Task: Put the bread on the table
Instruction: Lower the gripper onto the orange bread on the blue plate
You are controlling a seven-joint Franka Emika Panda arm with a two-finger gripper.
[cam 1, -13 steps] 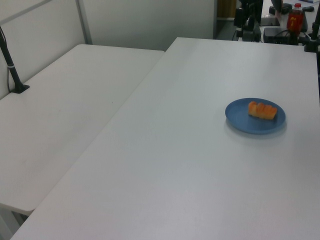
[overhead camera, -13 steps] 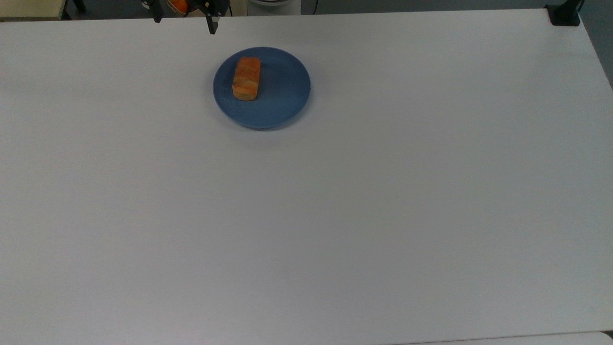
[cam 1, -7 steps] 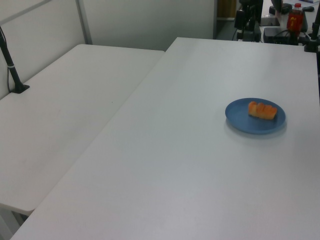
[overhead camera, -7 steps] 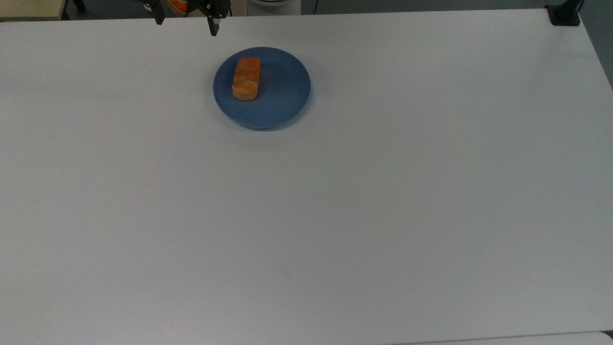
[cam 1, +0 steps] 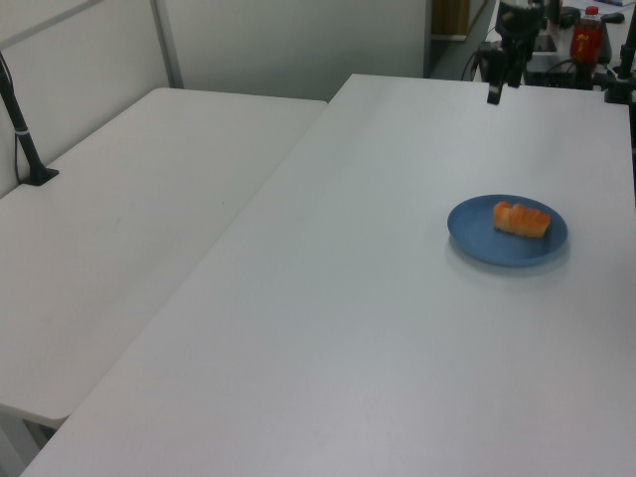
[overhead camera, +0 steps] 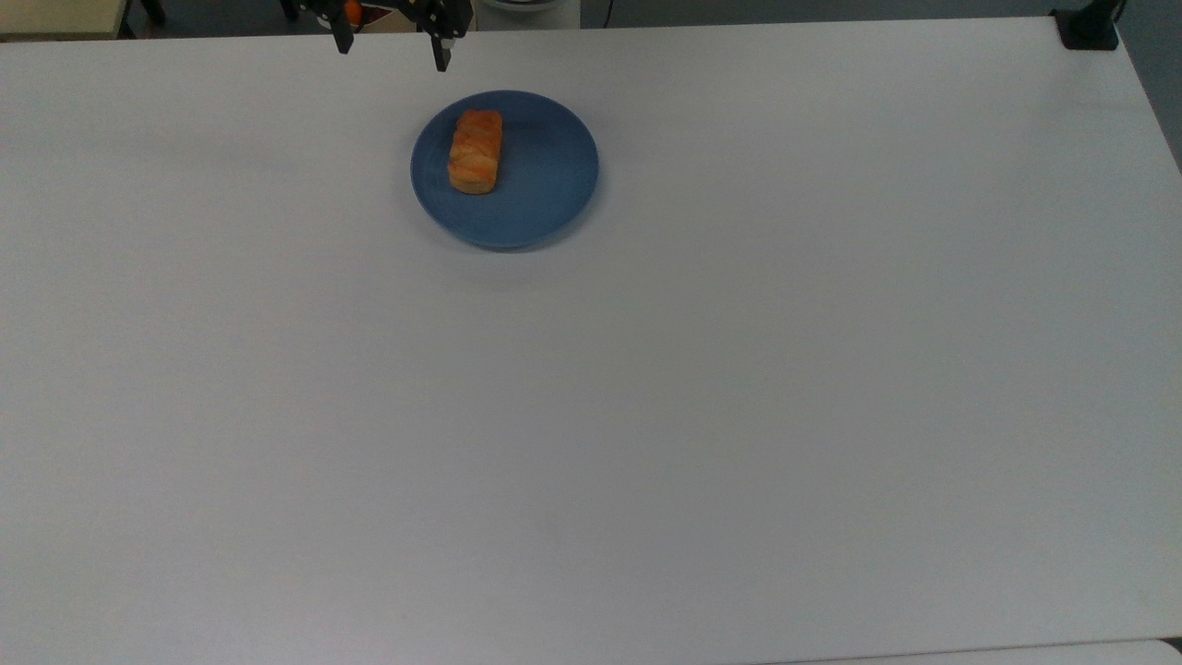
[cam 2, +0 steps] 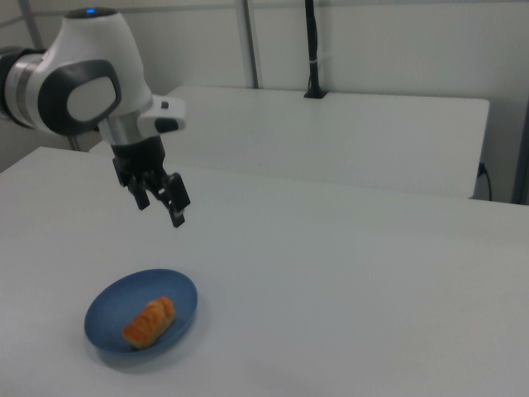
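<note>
Top view: the small oblong golden-orange bread (overhead camera: 476,151) with a browned ridged crust lies on the round blue plate (overhead camera: 545,185), toward the top view's left half of it, on the large plain white counter (overhead camera: 646,388). The black two-finger pincer (overhead camera: 392,51) hangs spread and empty above the counter's far edge, apart from the plate; its upper part is cut off by the frame. Right view shows the white arm (cam 2: 83,83) carrying it, its base cropped.
</note>
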